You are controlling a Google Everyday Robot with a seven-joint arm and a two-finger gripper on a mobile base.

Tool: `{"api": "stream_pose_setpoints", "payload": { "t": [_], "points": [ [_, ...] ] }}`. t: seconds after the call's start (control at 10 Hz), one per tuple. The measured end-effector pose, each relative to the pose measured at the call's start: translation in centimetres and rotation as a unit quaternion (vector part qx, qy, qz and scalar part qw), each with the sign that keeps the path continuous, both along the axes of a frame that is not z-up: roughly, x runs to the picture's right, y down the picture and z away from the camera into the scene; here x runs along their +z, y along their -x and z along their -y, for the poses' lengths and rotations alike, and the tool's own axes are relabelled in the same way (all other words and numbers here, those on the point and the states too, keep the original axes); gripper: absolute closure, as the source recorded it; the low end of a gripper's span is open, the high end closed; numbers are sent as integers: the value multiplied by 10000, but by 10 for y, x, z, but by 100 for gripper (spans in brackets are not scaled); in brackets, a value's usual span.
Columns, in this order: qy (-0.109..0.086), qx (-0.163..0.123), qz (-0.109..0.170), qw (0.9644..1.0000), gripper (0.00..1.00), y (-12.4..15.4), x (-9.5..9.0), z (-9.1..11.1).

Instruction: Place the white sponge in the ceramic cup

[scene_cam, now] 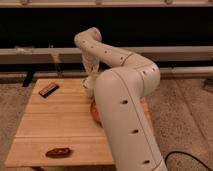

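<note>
My gripper (89,90) hangs low over the wooden table (55,120), near the middle of its far half, at the end of the white arm that bends down from above. Just in front of it and slightly to the right, a reddish-orange rounded object (94,112) rests on the table; it looks like the ceramic cup, and the thick near arm segment covers most of it. No white sponge can be told apart from the white gripper; it is hidden or out of view.
A dark flat rectangular object (48,90) lies at the table's far left. Near the front edge sits a small brown item (58,152). The bulky arm segment (125,120) blocks the table's right side. A wall with rails runs behind.
</note>
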State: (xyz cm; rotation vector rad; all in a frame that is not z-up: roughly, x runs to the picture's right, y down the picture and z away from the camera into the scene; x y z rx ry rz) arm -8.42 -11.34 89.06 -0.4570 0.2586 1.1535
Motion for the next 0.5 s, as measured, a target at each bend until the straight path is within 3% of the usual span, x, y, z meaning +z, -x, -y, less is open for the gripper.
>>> {"api": "stream_pose_setpoints", "payload": {
  "t": [0.5],
  "points": [
    [-332,244,257,9988,20,5,-13,25]
  ]
}}
